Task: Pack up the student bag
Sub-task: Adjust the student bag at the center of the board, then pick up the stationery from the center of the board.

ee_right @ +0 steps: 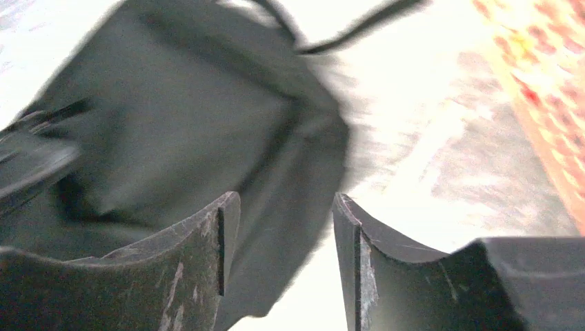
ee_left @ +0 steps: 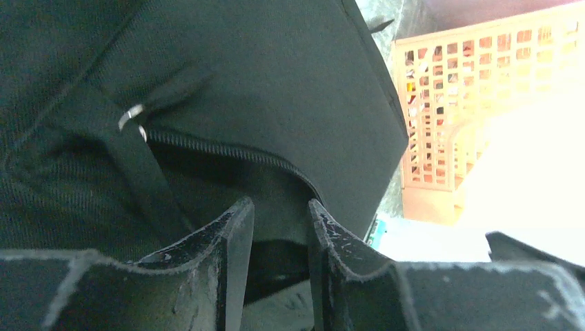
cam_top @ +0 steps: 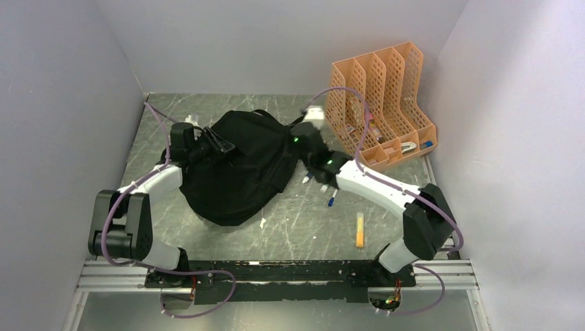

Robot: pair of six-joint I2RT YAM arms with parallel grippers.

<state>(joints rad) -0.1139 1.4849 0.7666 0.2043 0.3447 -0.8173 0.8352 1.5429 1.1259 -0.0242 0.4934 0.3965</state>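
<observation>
The student bag [cam_top: 238, 172] is a floppy black backpack lying in the middle of the table. My left gripper [cam_top: 219, 146] is at its upper left. In the left wrist view the bag [ee_left: 276, 83] fills the left and middle of the frame. Its zipper [ee_left: 227, 152] runs down to my left gripper [ee_left: 279, 203], whose jaws stand close together on a fold of the fabric. My right gripper [cam_top: 301, 136] is at the bag's right edge. In the right wrist view, which is blurred, my right gripper [ee_right: 286, 196] is open, with the bag's edge [ee_right: 200, 131] just beyond the jaws and nothing held.
An orange mesh file organiser [cam_top: 383, 103] stands at the back right with small items in it. It also shows in the left wrist view [ee_left: 476, 103]. A few pens [cam_top: 324, 187] lie right of the bag. An orange marker [cam_top: 359, 229] lies nearer the front.
</observation>
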